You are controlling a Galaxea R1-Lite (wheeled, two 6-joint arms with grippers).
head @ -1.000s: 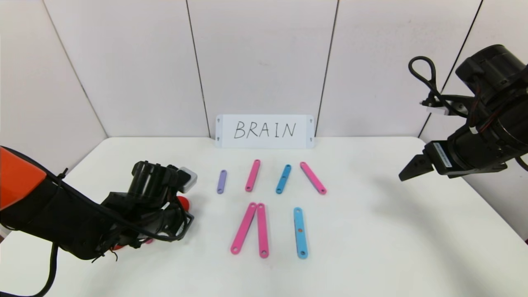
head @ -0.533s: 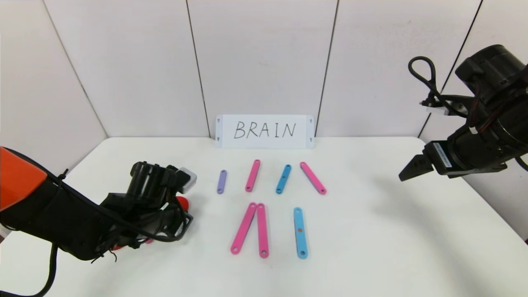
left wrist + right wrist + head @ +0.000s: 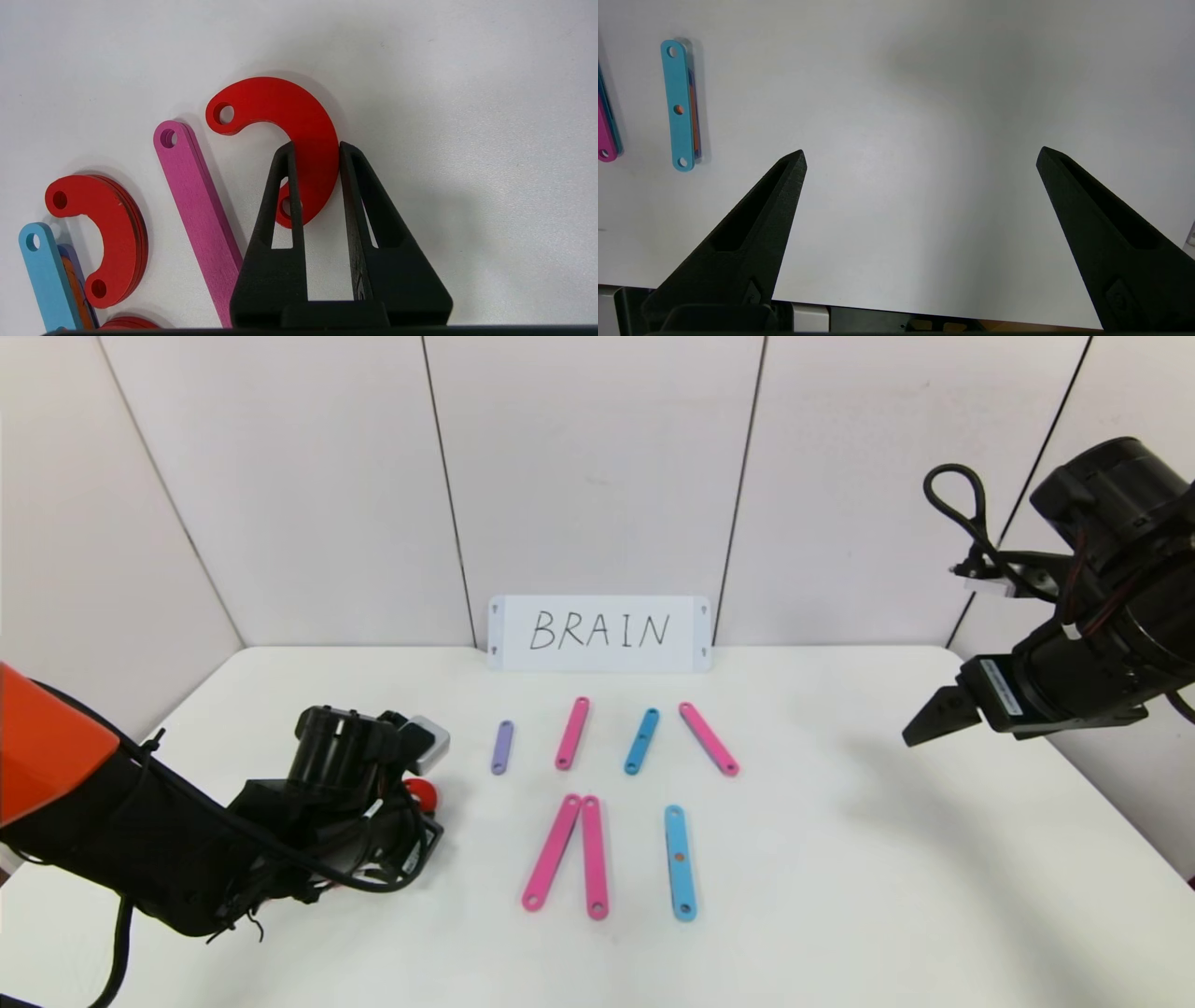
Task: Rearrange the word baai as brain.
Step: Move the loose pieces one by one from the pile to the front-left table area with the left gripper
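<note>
Loose pieces for the word brain lie on the white table (image 3: 840, 859). My left gripper (image 3: 316, 150) is shut on a red C-shaped curve (image 3: 299, 121), which shows in the head view as a red spot (image 3: 422, 793) beside the left wrist. Next to it lie a pink strip (image 3: 196, 200), a stack of red curves (image 3: 110, 233) and a light-blue strip (image 3: 44, 275). A purple strip (image 3: 501, 747), pink strips (image 3: 571, 733) and light-blue strips (image 3: 680, 863) lie mid-table. My right gripper (image 3: 920, 723) hangs open above the right side, holding nothing.
A white card (image 3: 599, 633) with handwritten BRAIN stands against the back wall. Two pink strips (image 3: 565, 854) lie in a narrow V at the front centre. White wall panels close the table at the back and sides.
The left arm has shifted slightly, carrying the red curve a little to the right. The right arm and the strips on the table have not moved.
</note>
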